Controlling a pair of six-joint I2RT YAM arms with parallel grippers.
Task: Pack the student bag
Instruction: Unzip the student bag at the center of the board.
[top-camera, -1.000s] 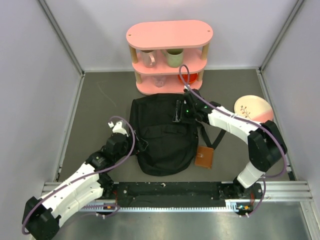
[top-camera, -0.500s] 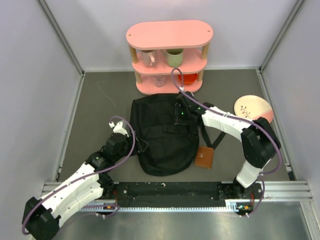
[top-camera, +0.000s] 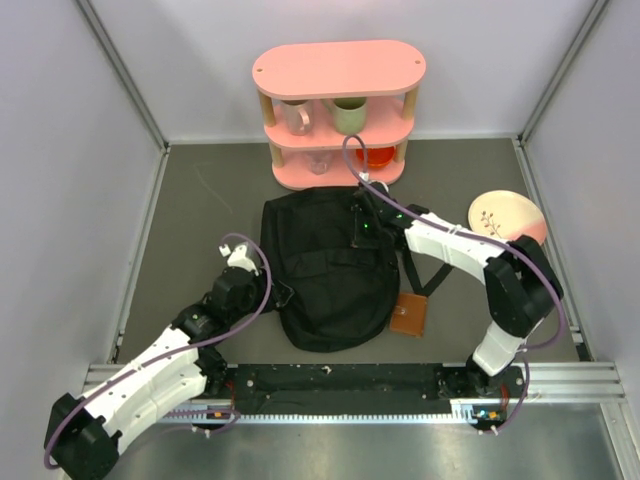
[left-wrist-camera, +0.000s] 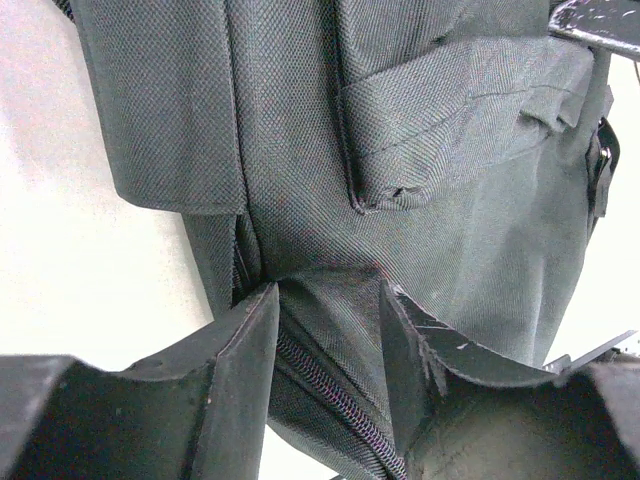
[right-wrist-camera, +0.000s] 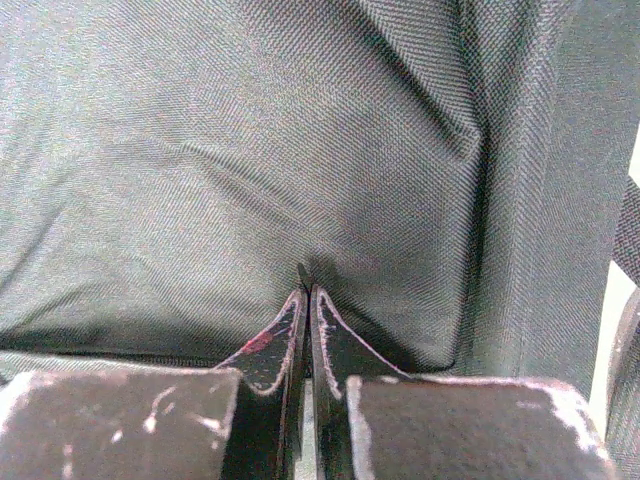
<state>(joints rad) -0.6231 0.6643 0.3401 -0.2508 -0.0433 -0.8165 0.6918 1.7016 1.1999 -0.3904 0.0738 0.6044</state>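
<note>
We see the bag (top-camera: 325, 270) flat on the bench (top-camera: 200, 220). Our left hand (left-wrist-camera: 325, 310) is closing on a fold at the bag's left edge. Our right hand (right-wrist-camera: 308, 295), fingers pressed together, touches its far right part. A shelf (top-camera: 338, 70) stands behind the bag, with a wallet (top-camera: 408, 315) and a plate (top-camera: 505, 215) to its right.

Student bag (right-wrist-camera: 250, 150) edges beyond both wrist views; bottom-shelf items (top-camera: 378, 157) indistinct

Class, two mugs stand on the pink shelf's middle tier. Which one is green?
The right-hand mug is green; the left-hand mug beside it is pale and pinkish.
</note>
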